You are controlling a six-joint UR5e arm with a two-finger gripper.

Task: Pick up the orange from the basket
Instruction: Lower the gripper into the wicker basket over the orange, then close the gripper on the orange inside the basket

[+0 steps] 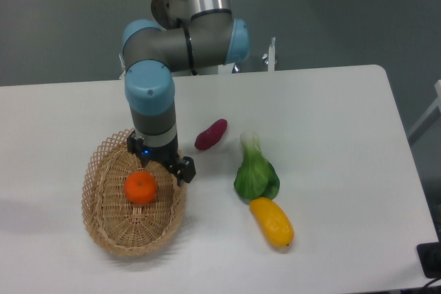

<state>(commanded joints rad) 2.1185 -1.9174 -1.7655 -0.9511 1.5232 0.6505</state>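
The orange (pixel 140 188) is small, round and bright orange, and lies inside the basket (pixel 110 228), a light tan oval wicker basket at the front left of the table. My gripper (pixel 162 163) points down over the basket's right side, just above and to the right of the orange. Its black fingers (pixel 185 169) stand apart, with nothing between them. They are not touching the orange.
A purple sweet potato (pixel 211 134) lies just right of the gripper. A green bok choy (pixel 255 170) and a yellow oval fruit (pixel 271 222) lie further right on the white table (pixel 331 122). The arm's wrist (pixel 150 94) stands above the basket's far rim.
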